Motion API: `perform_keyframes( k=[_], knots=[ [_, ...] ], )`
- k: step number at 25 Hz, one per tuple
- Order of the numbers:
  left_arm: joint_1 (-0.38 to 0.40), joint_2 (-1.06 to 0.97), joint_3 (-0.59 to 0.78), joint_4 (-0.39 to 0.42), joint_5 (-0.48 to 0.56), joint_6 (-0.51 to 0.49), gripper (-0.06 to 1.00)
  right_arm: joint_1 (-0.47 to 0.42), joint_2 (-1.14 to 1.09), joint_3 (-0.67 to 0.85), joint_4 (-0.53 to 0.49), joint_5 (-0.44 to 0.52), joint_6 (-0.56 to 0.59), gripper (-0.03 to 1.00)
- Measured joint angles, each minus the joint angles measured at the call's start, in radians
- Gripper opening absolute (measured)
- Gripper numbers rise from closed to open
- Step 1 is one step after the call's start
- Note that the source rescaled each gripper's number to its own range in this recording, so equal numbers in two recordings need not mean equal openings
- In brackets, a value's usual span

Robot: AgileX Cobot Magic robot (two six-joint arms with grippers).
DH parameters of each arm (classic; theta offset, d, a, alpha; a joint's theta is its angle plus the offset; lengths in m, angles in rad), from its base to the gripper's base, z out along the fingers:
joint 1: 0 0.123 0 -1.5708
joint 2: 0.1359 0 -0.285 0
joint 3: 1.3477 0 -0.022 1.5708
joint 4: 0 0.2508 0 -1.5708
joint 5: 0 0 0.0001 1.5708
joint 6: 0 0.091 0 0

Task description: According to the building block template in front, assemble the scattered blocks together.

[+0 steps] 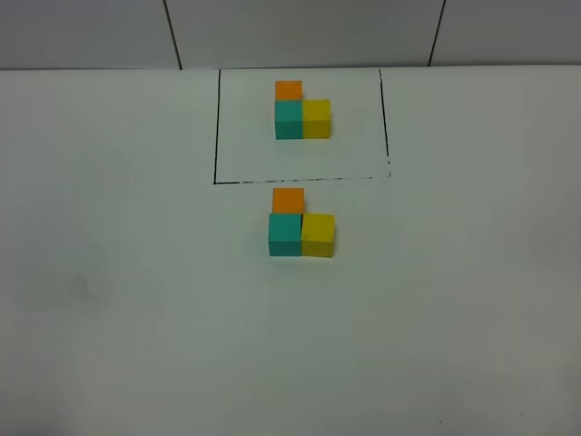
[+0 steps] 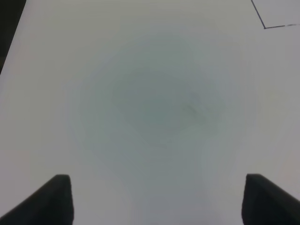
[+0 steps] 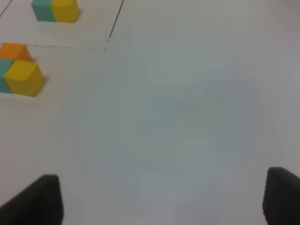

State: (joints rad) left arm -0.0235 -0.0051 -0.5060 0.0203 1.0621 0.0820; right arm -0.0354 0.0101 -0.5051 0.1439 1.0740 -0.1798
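Observation:
The building block template [image 1: 302, 113] sits inside the thin black drawn rectangle at the back: orange behind teal, yellow to teal's right. Just in front of the frame the scattered blocks stand joined in the same L: the orange cube [image 1: 288, 201], teal cube [image 1: 284, 234] and yellow cube [image 1: 318, 234], also in the right wrist view as yellow cube [image 3: 24, 77] and orange cube [image 3: 15, 50]. My left gripper [image 2: 157, 199] is open over bare table. My right gripper [image 3: 161, 199] is open, well away from the cubes. Neither arm shows in the exterior view.
The white table [image 1: 136, 300] stretches all around. A corner of the black frame line [image 2: 276, 23] shows in the left wrist view, and the frame's line [image 3: 115, 21] in the right wrist view. A grey wall panel [image 1: 300, 32] lies behind.

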Motion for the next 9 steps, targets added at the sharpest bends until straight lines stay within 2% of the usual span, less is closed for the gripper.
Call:
perform_keyframes(
  k=[9],
  knots=[
    [0.000, 0.000, 0.000, 0.000, 0.000, 0.000, 0.81, 0.000, 0.000, 0.000, 0.000, 0.000, 0.000, 0.80]
  ],
)
